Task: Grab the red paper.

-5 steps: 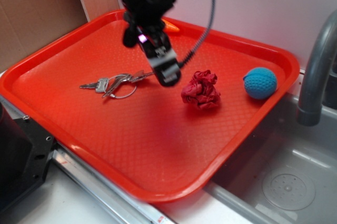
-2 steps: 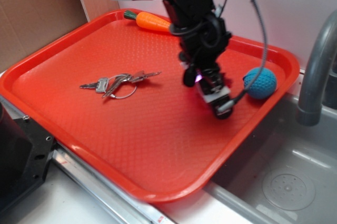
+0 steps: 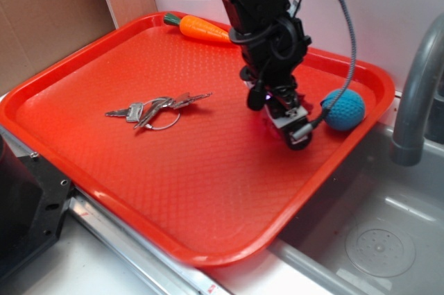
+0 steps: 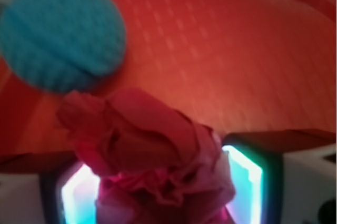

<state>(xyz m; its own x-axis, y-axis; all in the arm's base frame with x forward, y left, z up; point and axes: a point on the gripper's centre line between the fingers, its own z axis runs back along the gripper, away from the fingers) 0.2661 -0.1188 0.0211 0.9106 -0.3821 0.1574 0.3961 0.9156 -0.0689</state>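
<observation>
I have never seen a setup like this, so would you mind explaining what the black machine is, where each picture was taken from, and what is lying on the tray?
The black machine is a small robot arm, a WidowX 250, and its gripper is the clamp at its tip. The exterior picture looks at the scene from the side. The wrist picture comes from a camera on the arm, looking down past the fingers.

On the orange-red tray lie a bunch of keys, a toy carrot at the far edge, and a blue knitted ball. Beside the tray is a sink with a grey faucet.

The red paper, a crumpled crimson wad, is hidden behind the gripper in the exterior view. The wrist view shows it between the two fingers, but not whether they are pressing it.
</observation>
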